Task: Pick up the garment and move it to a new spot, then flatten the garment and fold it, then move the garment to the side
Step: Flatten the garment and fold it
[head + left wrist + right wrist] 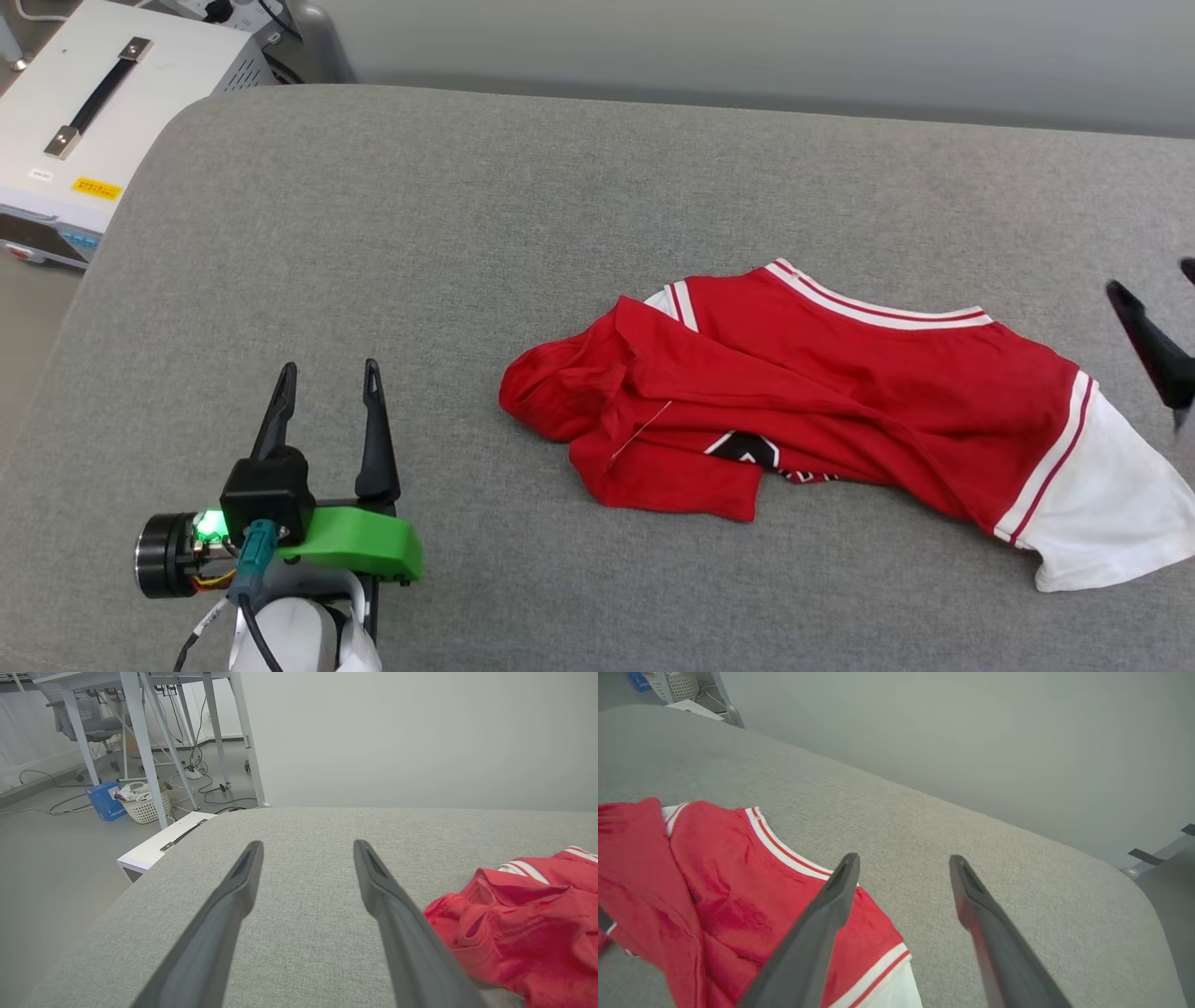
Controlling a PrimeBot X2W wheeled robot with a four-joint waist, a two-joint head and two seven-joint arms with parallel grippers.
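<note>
The garment point(840, 392) is a red T-shirt with a white sleeve and striped trim, lying crumpled on the right half of the grey padded surface point(392, 233). My left gripper point(329, 373) stands open at the lower left, well apart from the shirt, with nothing between its fingers. In the left wrist view that gripper point(308, 843) points over bare padding, with the garment point(523, 924) off to its right. My right gripper point(1149, 277) is at the right edge, above the white sleeve. In the right wrist view it point(903, 858) is open and holds nothing, and the garment point(714, 896) lies under its left finger.
A white equipment box point(93, 121) with a black handle stands beyond the surface's rounded far-left corner. A pale wall point(747, 47) runs behind the far edge. On the floor to the left are table legs point(140, 742), a white basket point(142, 805) and a blue box point(103, 800).
</note>
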